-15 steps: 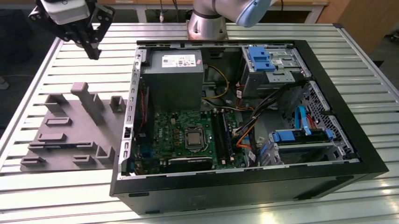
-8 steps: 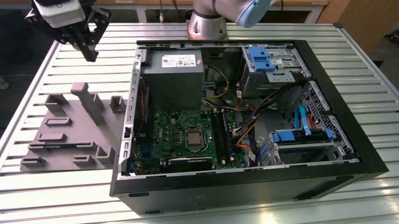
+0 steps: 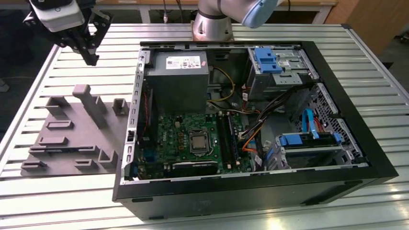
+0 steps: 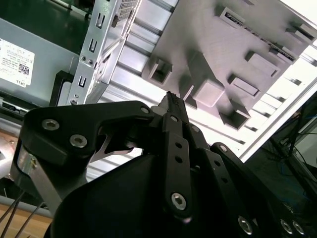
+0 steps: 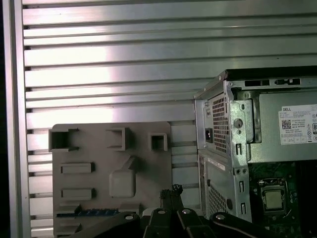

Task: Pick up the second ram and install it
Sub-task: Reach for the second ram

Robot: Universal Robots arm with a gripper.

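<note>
In the first wrist view the second ram is a dark, narrow strip standing on its long edge in a slot of the grey fixture plate, close to my fingers. My gripper hangs above the table at the exterior view's far left, beyond the plate and apart from it. Its black fingertips meet at a point, shut with nothing between them, which also shows on the gripper in the second wrist view. The long black slots lie inside the open case next to the processor socket.
The open computer case fills the middle of the slatted metal table, with the power supply, orange cables and blue drive brackets inside. Grey posts stand up from the fixture plate. The arm's base stands behind the case.
</note>
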